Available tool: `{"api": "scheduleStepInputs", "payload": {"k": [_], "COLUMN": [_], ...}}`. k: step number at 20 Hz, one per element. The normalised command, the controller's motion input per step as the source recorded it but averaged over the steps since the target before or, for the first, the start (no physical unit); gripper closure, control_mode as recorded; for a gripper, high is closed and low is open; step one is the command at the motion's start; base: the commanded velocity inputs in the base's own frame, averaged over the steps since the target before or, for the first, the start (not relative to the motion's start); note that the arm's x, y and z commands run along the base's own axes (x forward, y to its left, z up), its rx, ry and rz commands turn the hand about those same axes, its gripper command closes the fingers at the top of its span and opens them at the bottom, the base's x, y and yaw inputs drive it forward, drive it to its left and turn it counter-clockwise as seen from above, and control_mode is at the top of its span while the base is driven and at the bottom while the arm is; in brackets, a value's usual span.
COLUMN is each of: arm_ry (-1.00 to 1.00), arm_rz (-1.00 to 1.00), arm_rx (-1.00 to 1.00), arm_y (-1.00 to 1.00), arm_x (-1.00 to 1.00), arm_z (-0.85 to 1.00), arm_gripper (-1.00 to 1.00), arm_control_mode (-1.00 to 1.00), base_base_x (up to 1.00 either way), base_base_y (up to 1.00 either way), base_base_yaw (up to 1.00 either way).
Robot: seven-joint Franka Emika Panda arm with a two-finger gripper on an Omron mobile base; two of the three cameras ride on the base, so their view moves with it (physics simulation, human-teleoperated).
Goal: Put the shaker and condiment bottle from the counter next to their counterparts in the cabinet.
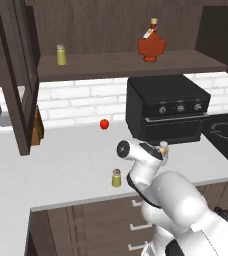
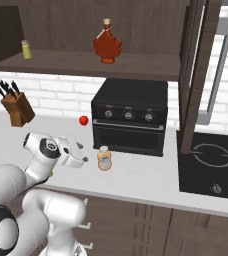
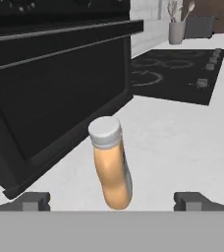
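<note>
The condiment bottle [image 3: 111, 165], pale orange-tan with a whitish cap, stands on the counter [image 1: 61, 165] in front of the black oven. My gripper [image 3: 112, 201] is open, just short of the bottle and lined up with it, neither fingertip [image 3: 33, 201] touching. From the right base view the gripper [image 2: 87, 159] sits just left of the bottle [image 2: 104, 158]. The olive shaker [image 1: 116, 178] stands near the counter's front edge, left of my arm. On the cabinet shelf [image 1: 116, 65] are the pale-capped shaker [image 1: 61, 55] and the dark red maple-leaf bottle [image 1: 151, 42].
A black toaster oven [image 1: 166, 107] stands directly behind the bottle. A cooktop [image 2: 211, 160] lies to the right, and a small red fruit [image 1: 104, 124] and a knife block [image 2: 17, 107] to the left. The open cabinet door [image 1: 21, 75] hangs at the left.
</note>
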Motion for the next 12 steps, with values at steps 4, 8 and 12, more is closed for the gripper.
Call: {"api": "scheduleStepInputs", "payload": {"k": [4,8,12], "arm_ry": [-0.09,-0.05,0.0], "arm_rz": [0.0,0.0,0.0], "arm_rx": [0.0,0.0,0.01], "arm_y": [-0.14,-0.17,-0.28], "arm_x": [0.22,0.18,0.0], "arm_z": [-0.61,-0.44,-0.11], "arm_gripper": [-1.0,-1.0,-1.0], "arm_control_mode": [-1.0,-1.0,-1.0], "base_base_x": [0.0,0.0,0.0], "base_base_y": [0.0,0.0,0.0], "base_base_yaw": [0.0,0.0,0.0]}}
